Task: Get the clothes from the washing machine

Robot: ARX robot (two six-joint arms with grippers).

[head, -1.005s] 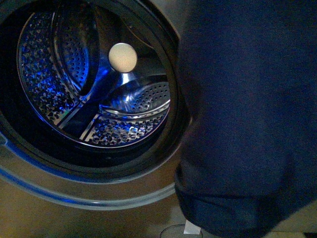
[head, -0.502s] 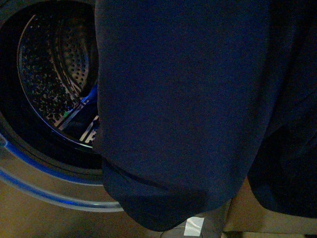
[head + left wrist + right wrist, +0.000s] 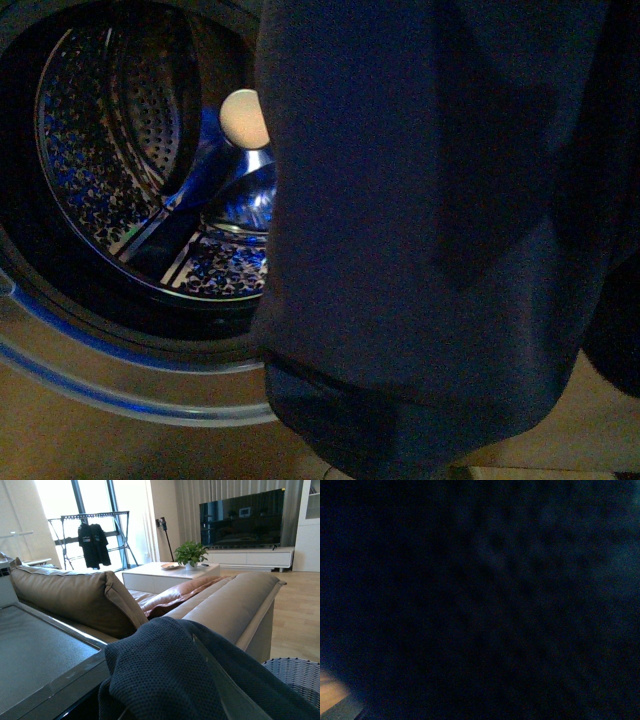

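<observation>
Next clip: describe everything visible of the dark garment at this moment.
The garment is plain dark navy fabric with a fine knit texture, clearer in the left wrist view. It hangs in front of the washing machine, covering the right part of the porthole, its stitched hem at the bottom. What holds it is out of sight.

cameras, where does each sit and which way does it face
Front view: on the robot's body, facing the washing machine and its open drum; the dark garment hangs close in front; no arm shows.
Left wrist view: on the left wrist, looking over the garment towards a sofa and television; a blurred grey wedge may be a finger.
Right wrist view: dark, tells nothing.
Shared: front and left wrist views both show the garment.
</observation>
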